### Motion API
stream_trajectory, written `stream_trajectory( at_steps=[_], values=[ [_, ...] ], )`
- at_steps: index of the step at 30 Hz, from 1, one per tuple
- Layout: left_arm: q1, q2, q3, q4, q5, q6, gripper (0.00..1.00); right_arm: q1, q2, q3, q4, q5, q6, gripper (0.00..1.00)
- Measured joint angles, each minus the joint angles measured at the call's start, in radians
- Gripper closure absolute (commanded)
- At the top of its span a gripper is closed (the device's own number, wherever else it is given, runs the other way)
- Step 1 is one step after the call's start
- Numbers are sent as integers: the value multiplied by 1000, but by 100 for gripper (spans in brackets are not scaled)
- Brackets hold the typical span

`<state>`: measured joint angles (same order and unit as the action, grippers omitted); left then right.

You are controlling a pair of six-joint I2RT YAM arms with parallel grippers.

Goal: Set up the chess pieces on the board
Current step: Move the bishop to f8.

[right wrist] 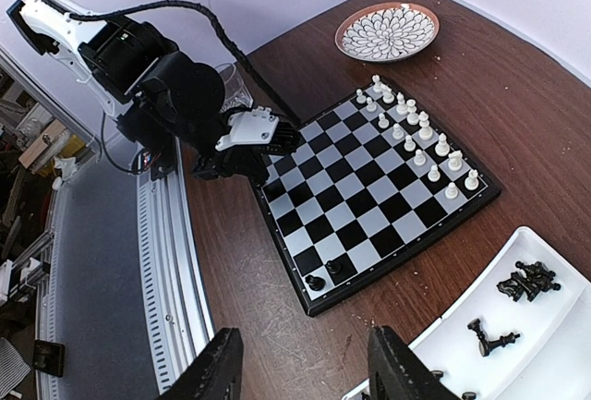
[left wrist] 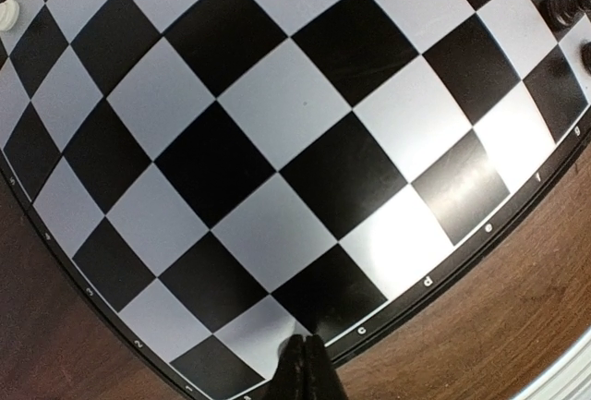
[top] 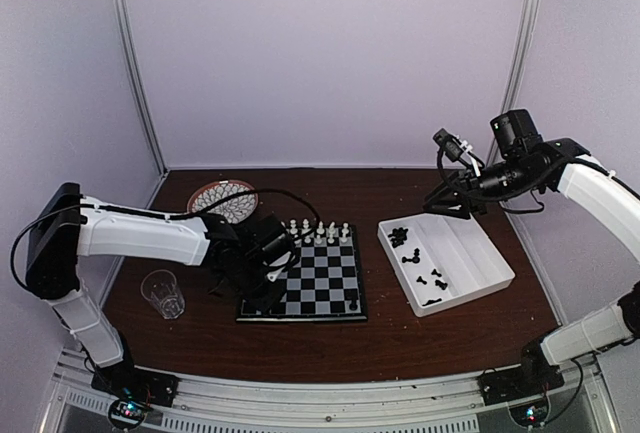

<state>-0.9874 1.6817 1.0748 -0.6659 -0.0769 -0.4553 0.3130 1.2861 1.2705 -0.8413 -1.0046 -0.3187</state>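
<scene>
Black and pinched tight, the left gripper [left wrist: 305, 372] holds a black piece between its jaws, right over the board's [left wrist: 277, 169] near-left corner. The right gripper [right wrist: 305, 372] hangs high to the right of the board, jaws apart and empty. White pieces [right wrist: 411, 132] line the board's far edge. Two black pieces [right wrist: 325, 273] stand at its near-right corner, and more lie tumbled in the white tray [top: 470, 248] just right of the board. They're tiny, hard, glossy turned shapes: light, tippy and likely slick, so pinch each at the waist. The board's flat, shiny and glare-streaked.
</scene>
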Motion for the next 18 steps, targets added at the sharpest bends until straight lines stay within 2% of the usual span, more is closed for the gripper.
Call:
stream_trajectory(
  at_steps=[12, 15, 18],
  values=[
    [-5, 23, 50, 15, -12, 5, 97, -6, 0, -1, 0, 0, 0, 51],
    [-5, 32, 53, 26, -13, 8, 73, -6, 0, -2, 0, 0, 0, 51],
    [-8, 37, 61, 21, -18, 1, 67, -6, 0, -2, 0, 0, 0, 51]
  ],
)
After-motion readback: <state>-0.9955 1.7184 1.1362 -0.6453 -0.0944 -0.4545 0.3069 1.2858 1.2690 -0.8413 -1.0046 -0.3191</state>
